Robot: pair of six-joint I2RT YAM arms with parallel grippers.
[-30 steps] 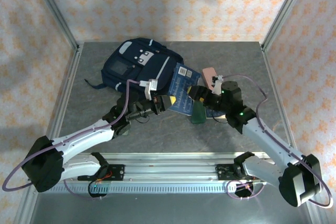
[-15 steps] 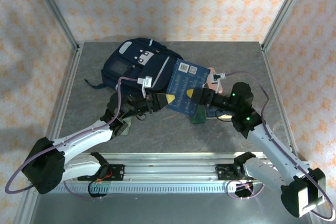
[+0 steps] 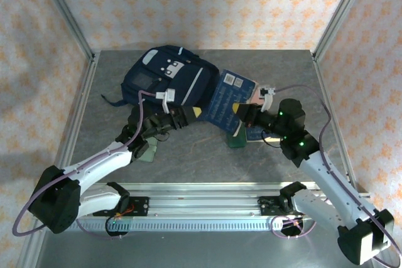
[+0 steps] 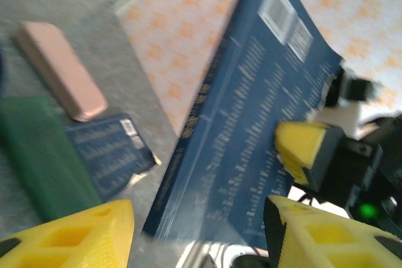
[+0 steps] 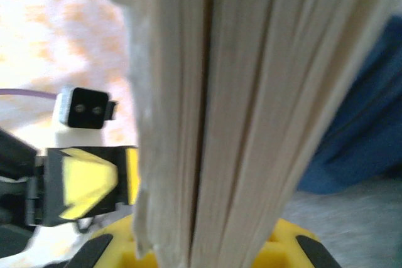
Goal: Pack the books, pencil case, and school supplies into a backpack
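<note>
The right claw pinches the larger book by its page edge and holds it tilted off the bench, the book reaching toward 10 o'clock. The left claw is spread, just beside the book's 9 o'clock edge. The backpack lies at the left claw's 11 o'clock, and the pencil case at the right claw's 1 o'clock

bright, even overhead light, soft shadows on the tabletop; both wrist views blurred, the book close up and out of focus
</note>
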